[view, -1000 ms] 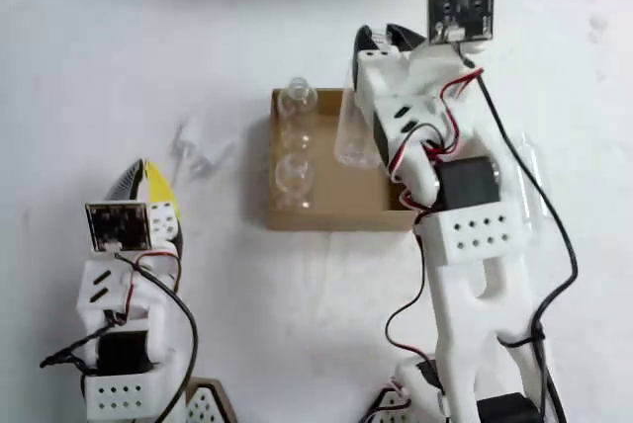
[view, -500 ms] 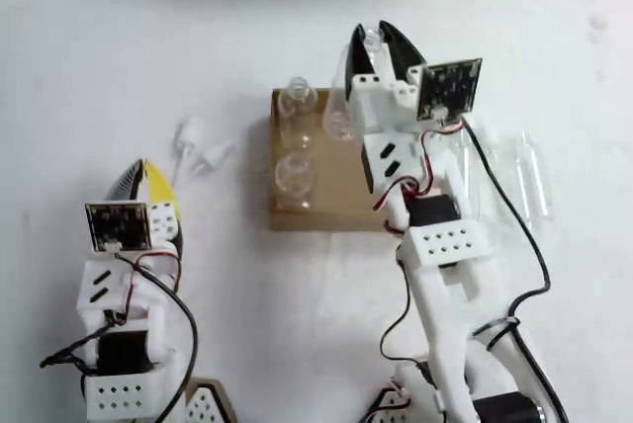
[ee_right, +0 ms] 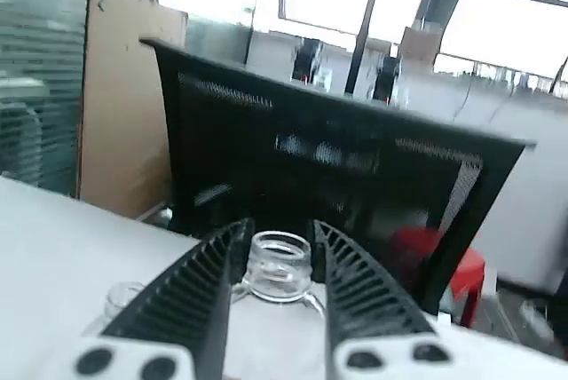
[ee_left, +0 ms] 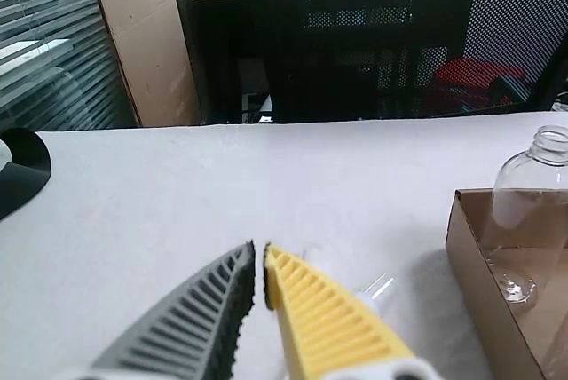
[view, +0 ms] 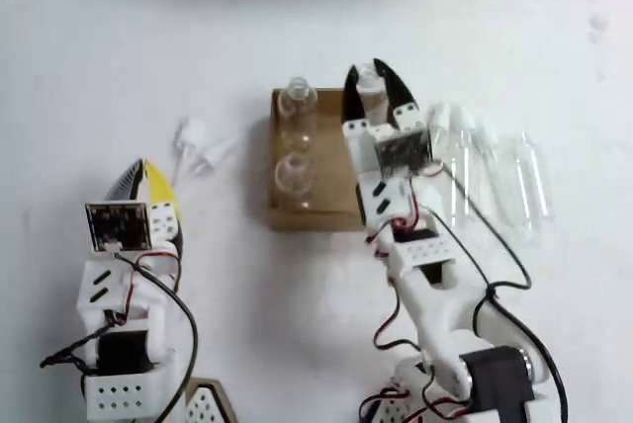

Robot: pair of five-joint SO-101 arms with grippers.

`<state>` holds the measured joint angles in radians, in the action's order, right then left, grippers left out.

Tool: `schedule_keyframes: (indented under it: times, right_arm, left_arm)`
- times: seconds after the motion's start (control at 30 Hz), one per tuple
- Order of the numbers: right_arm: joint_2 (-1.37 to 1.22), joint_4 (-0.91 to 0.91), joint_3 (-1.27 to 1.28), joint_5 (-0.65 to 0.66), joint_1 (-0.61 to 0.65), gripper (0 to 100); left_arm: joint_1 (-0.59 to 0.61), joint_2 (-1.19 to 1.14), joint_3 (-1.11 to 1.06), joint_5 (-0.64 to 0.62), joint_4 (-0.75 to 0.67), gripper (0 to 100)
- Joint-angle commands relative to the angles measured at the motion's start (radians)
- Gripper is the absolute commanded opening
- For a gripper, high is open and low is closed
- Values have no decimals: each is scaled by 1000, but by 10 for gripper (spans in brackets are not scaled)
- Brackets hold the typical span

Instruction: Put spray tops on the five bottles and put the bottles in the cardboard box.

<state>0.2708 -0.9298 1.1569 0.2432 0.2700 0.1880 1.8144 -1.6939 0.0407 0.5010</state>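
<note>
Checker: Counter (view: 89, 57), left end first. What is logged there?

Recorder: The left claw (view: 141, 163) is noted low at the near left, above the white surface, with nothing touched. In its wrist view the grey and yellow fingers (ee_left: 319, 318) are seen nearly closed at the tips, and nothing is held between them.

Checker: And just past it?

Recorder: Loose white spray tops (view: 201, 144) are recorded lying on the counter, beyond the left claw and between it and the cardboard box (view: 326, 208). The box is set near the middle of the counter, open side up.

Checker: Contents of the box?

Recorder: Two bottles are logged upright along its left side, one behind the other: the far one (view: 297, 102) at the back corner, the near one (view: 294, 174) about halfway along. Both are clear, with open necks.

Checker: Right side of the box?

Recorder: The right claw (view: 368, 69) is found there, over the far right corner. A third bottle (ee_right: 280, 269) is pinched at the neck between its two black fingers and held upright. Whether the base is set on the box floor cannot be told, since it is hidden by the arm.

Checker: Further right?

Recorder: Clear bottles (view: 529, 181) are noted lying on their sides on the counter, near the box's right wall and beside the right arm.
</note>
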Motion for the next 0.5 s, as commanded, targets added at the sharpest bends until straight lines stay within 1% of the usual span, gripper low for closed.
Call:
schedule_keyframes:
  times: [0.0, 0.1, 0.27, 0.47]
  right_arm:
    - [-48, -88, -8, 6, 10, 15]
    - [-130, -124, -17, -25, 13, 15]
    - [-263, -317, -14, -26, 16, 15]
    - [-447, -449, -31, -18, 48, 15]
  left_arm:
    - [-10, 13, 2, 14, -14, 21]
    - [-8, 13, 2, 14, -12, 21]
    - [-7, 13, 2, 14, -11, 21]
    - [-10, 13, 2, 14, -14, 21]
